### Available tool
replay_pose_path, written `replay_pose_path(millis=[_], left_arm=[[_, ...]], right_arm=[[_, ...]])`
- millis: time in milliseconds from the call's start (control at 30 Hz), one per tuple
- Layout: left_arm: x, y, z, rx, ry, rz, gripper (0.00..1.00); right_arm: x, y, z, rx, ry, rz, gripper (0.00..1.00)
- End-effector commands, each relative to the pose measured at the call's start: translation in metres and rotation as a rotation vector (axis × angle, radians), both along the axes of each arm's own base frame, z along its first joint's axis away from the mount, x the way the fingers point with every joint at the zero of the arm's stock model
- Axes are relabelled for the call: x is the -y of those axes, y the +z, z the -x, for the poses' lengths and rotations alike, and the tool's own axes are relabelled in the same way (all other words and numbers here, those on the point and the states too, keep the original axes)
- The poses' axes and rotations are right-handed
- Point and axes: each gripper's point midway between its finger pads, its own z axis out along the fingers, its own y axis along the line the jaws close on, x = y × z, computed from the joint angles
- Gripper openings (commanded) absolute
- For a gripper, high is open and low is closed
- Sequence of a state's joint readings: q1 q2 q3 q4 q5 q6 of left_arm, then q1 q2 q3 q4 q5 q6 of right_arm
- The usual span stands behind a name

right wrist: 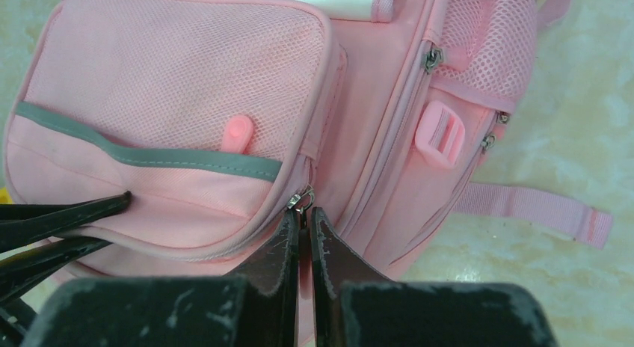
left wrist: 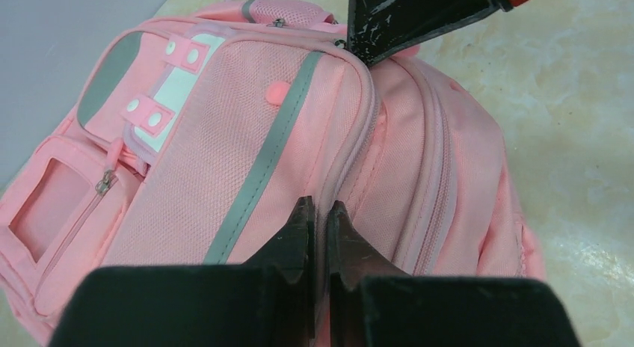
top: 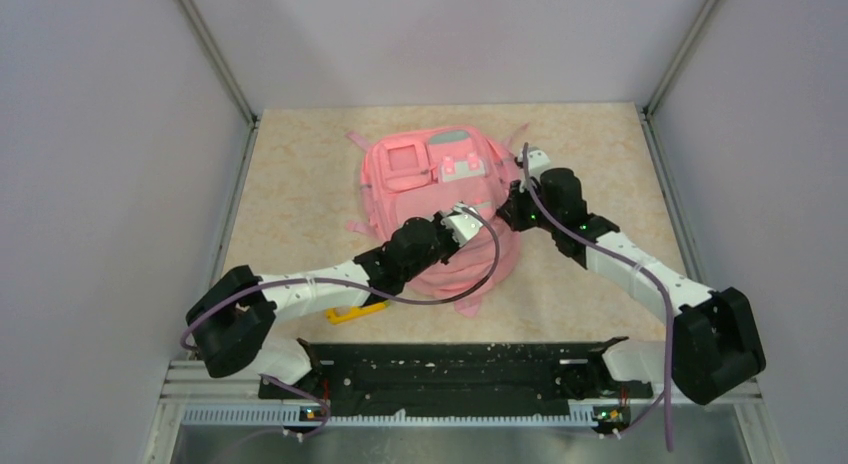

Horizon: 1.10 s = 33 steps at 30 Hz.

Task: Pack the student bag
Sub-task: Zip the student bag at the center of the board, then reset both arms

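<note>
The student bag, a soft pink backpack with grey strips, lies flat in the middle of the table. My left gripper rests on its near part. In the left wrist view the gripper is shut on a pinched ridge of the bag along the front pocket's seam. My right gripper is at the bag's right side. In the right wrist view the gripper is shut on the pull tab hanging from the metal zipper slider at the corner of the front pocket.
A yellow object lies on the table partly under my left arm. A loose pink strap trails off the bag's right side. Grey walls close in the table on the left, right and back.
</note>
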<state>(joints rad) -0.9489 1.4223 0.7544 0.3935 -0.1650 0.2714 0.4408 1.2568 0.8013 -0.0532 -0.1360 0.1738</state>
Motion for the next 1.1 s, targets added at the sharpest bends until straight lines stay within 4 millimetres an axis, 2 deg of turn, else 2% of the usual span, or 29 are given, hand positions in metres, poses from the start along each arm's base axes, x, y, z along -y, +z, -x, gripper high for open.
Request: replay_pose_path(millis=[0,233,333,433,467,500,533,567,600,667,700,800,867,933,1000,1067], left_arm=[[-0.030,-0.002,0.000,-0.030,0.095,-0.012,0.00],[-0.025,-0.002,0.005,-0.042,0.059,0.001,0.00],[-0.026,-0.002,0.005,-0.044,0.055,0.005,0.00],[-0.030,0.002,0.000,-0.073,0.092,0.036,0.00],[-0.031,0.004,-0.002,-0.091,0.106,0.053,0.11],[-0.032,0.007,-0.004,-0.107,0.120,0.073,0.28],[-0.034,0.010,-0.005,-0.122,0.131,0.092,0.54],[-0.035,0.013,-0.006,-0.129,0.141,0.114,0.66],[-0.036,0.017,-0.007,-0.131,0.146,0.138,0.71],[-0.037,0.027,-0.008,-0.143,0.148,0.182,0.78],[-0.038,0.031,-0.009,-0.157,0.145,0.203,0.85],[-0.045,0.043,-0.014,-0.215,0.146,0.264,0.93],[-0.057,0.057,-0.020,-0.229,0.176,0.316,0.94],[-0.078,0.068,-0.028,-0.242,0.248,0.369,0.95],[-0.107,0.080,-0.036,-0.260,0.344,0.429,0.95],[-0.147,0.092,-0.046,-0.263,0.469,0.491,0.95]], right_arm=[[0.028,0.030,-0.060,0.176,-0.091,0.104,0.00],[0.009,0.053,-0.083,0.361,0.038,0.109,0.01],[0.004,0.049,-0.093,0.354,0.073,0.127,0.04],[0.000,0.052,-0.097,0.333,0.087,0.122,0.11],[0.000,0.053,-0.095,0.329,0.087,0.114,0.16],[0.000,0.054,-0.093,0.326,0.083,0.105,0.26],[0.001,0.056,-0.089,0.325,0.079,0.096,0.37],[0.003,0.057,-0.085,0.323,0.072,0.086,0.49],[0.005,0.058,-0.080,0.324,0.066,0.078,0.60],[0.010,0.060,-0.070,0.328,0.046,0.068,0.78],[0.015,0.059,-0.067,0.322,0.029,0.068,0.84],[0.032,0.055,-0.060,0.282,-0.052,0.078,0.89],[0.048,0.052,-0.057,0.239,-0.137,0.076,0.89],[0.065,0.056,-0.054,0.220,-0.214,0.067,0.90],[0.089,0.061,-0.051,0.205,-0.319,0.068,0.90],[0.108,0.070,-0.045,0.212,-0.409,0.068,0.90]])
